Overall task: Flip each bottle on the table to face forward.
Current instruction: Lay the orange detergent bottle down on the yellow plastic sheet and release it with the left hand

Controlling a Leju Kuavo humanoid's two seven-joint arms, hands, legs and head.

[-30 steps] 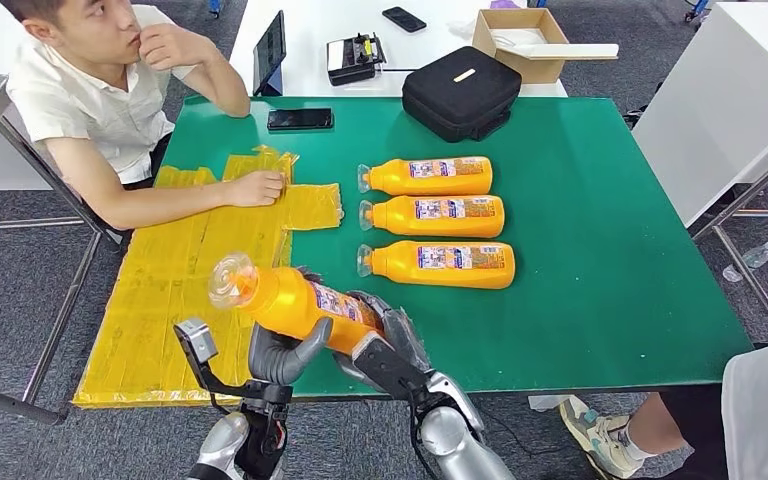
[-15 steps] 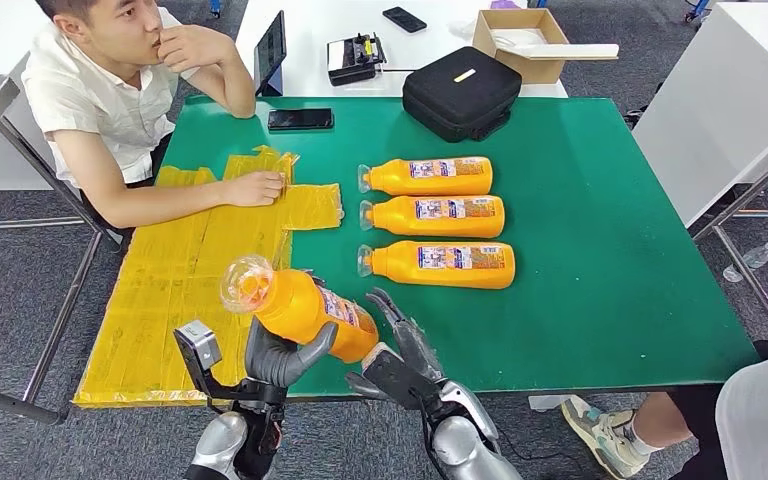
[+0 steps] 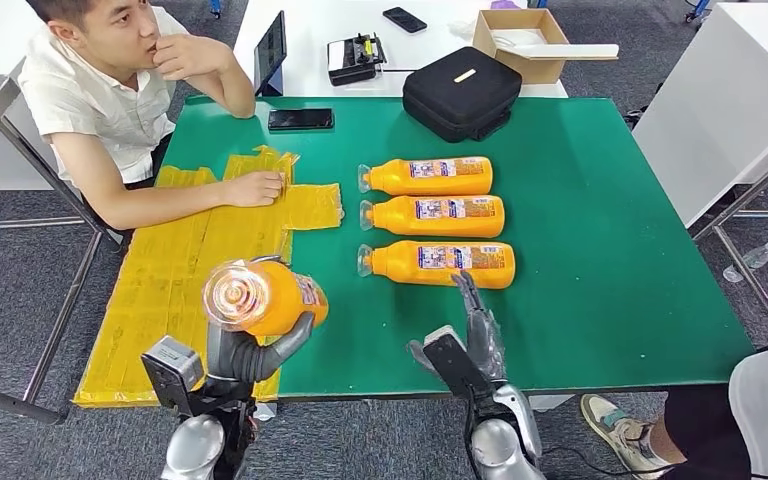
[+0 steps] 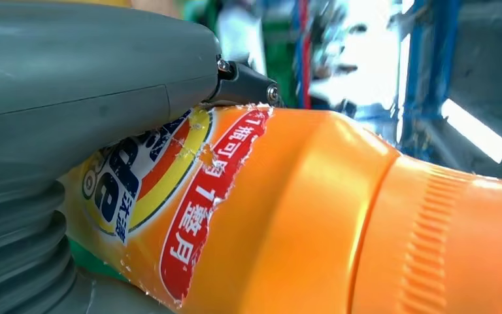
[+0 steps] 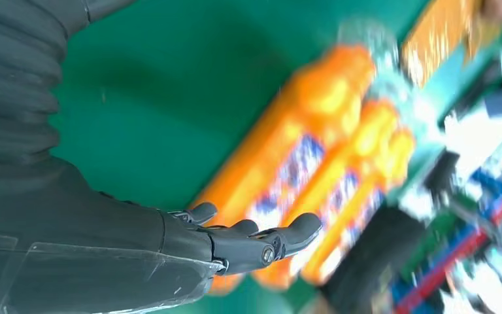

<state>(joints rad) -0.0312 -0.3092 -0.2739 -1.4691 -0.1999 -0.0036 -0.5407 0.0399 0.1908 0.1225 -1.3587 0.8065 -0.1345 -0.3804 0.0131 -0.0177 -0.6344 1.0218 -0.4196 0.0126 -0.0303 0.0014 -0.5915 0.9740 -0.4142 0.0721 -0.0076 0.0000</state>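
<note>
While a bottle (image 3: 260, 297) is grasped by the left hand (image 3: 250, 352), the right hand (image 3: 472, 340) is released.
Three bottles (image 3: 438, 215) are laid at 12 o'clock on the worktop (image 3: 600, 250).

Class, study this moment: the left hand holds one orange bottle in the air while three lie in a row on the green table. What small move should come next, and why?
Probably lower the held bottle onto the green table below the row of three bottles, label up. The left hand alone grips it above the table's near edge, while the right hand hovers open and empty beside the row.
</note>
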